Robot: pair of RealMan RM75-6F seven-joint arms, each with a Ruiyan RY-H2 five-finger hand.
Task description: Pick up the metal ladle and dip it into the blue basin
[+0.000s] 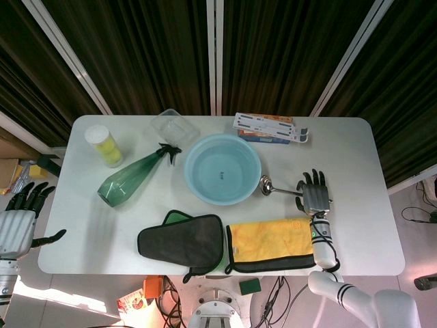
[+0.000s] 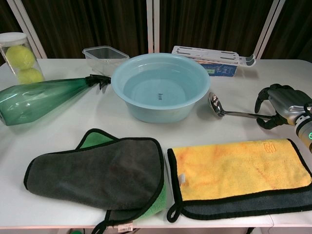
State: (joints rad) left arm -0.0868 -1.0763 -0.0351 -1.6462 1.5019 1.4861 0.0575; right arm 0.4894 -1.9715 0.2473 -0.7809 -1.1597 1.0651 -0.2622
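Note:
The metal ladle (image 1: 280, 190) lies flat on the white table, its bowl next to the right side of the blue basin (image 1: 189, 172) and its handle running right. In the chest view the ladle (image 2: 233, 114) points its bowl at the basin (image 2: 156, 110), which holds water. My right hand (image 1: 315, 193) sits over the far end of the handle; the chest view shows this hand (image 2: 282, 103) arched above it, fingers curved down and thumb low, not closed around it. My left hand (image 1: 20, 220) hangs off the table's left edge, fingers spread and holding nothing.
A yellow cloth (image 2: 239, 170) lies in front of the ladle and a dark grey cloth (image 2: 102, 173) to its left. A green spray bottle (image 1: 133, 176), a tube of tennis balls (image 1: 104, 145), a clear container (image 1: 171, 126) and a flat box (image 1: 270, 128) stand around the basin.

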